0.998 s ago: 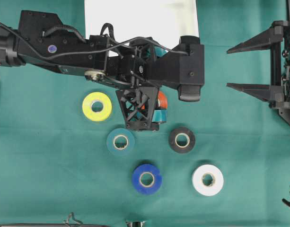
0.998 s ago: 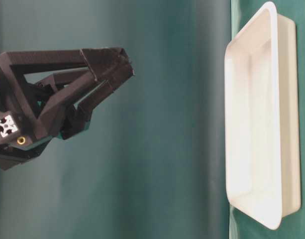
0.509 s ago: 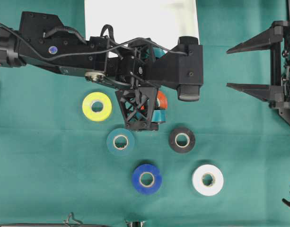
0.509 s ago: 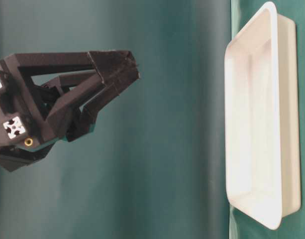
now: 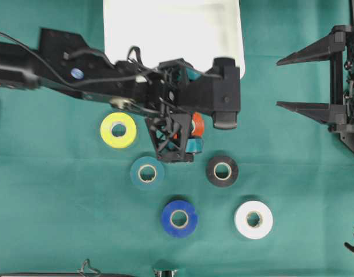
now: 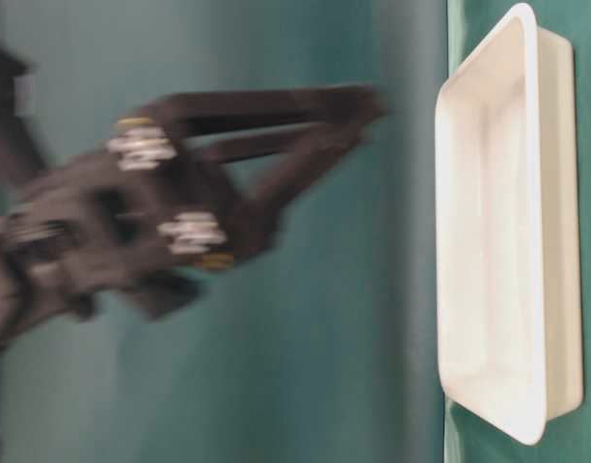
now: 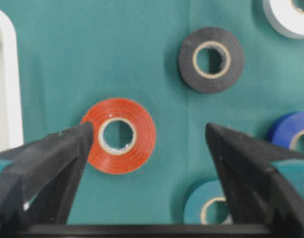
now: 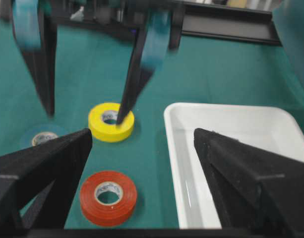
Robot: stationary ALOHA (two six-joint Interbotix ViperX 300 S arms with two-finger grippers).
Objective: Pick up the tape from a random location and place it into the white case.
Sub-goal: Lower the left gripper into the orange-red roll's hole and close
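Six rolls lie on the cloth just below the white case (image 5: 171, 29), and my left gripper (image 7: 147, 158), jaws spread wide and empty, hangs over the red tape (image 7: 119, 135), nearest the case. It looks light, stiff and smooth-sided, so I'd pinch across its outer rim. Since a second ago the left arm has dipped toward the roll; the right gripper (image 8: 142, 163) waits open.

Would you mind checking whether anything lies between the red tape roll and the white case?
Nothing visible does. In the right wrist view, only bare green cloth separates the red tape roll from the white case beside it.
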